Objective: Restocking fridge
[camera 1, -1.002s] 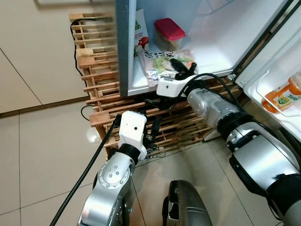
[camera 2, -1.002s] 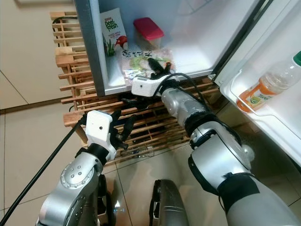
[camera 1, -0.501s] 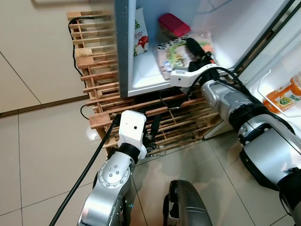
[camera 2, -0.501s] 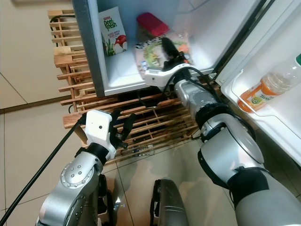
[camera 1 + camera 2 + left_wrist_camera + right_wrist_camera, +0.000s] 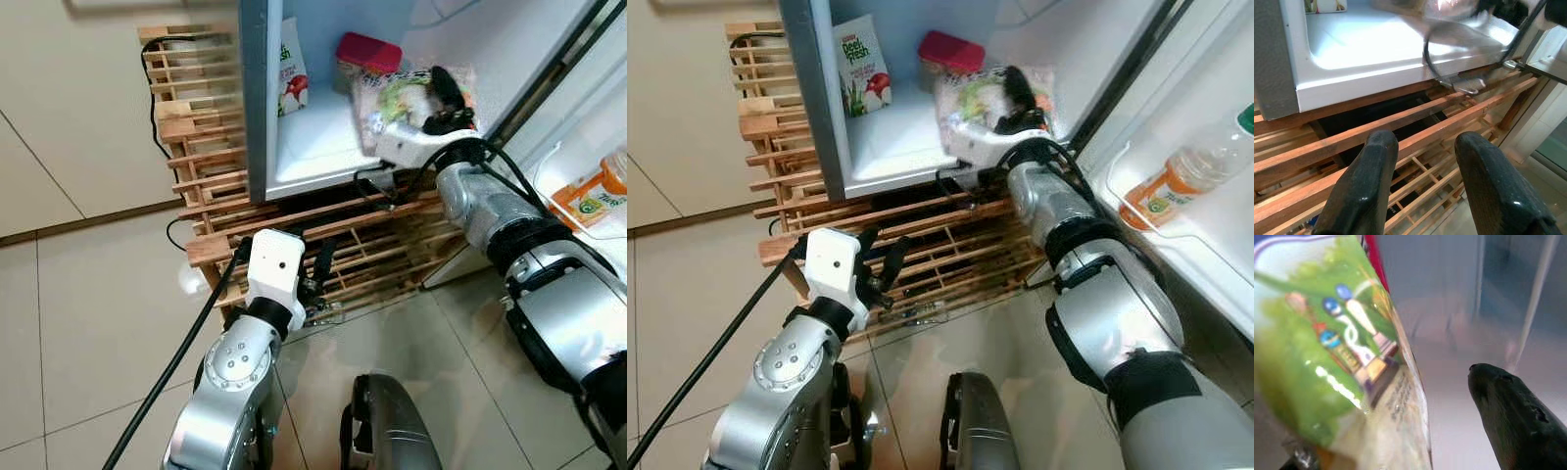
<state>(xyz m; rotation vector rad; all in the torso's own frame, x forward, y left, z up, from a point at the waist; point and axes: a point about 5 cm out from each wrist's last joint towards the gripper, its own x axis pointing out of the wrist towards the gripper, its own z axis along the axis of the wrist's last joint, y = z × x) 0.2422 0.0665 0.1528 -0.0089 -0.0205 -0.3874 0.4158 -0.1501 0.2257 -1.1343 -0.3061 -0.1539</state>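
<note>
A clear salad bag (image 5: 972, 98) with a green printed label hangs tilted over the white floor (image 5: 312, 149) of the open fridge's lower compartment. My right gripper (image 5: 1016, 96) is shut on it, reaching in from the front right. In the right wrist view the bag (image 5: 1337, 357) is close, with one black finger (image 5: 1513, 416) beside it; the other finger is hidden behind the bag. My left gripper (image 5: 1422, 161) is open and holds nothing, low in front of the wooden slatted rack (image 5: 196, 127) under the fridge.
A juice carton (image 5: 862, 73) stands at the compartment's left, and a red-lidded container (image 5: 950, 54) sits at its back. An orange drink bottle (image 5: 1176, 186) lies in the open door's shelf on the right. A black cable (image 5: 176, 362) runs along my left arm.
My right gripper has carried the salad bag up off the compartment's front edge and to the right, further inside. The left arm has stayed put.
</note>
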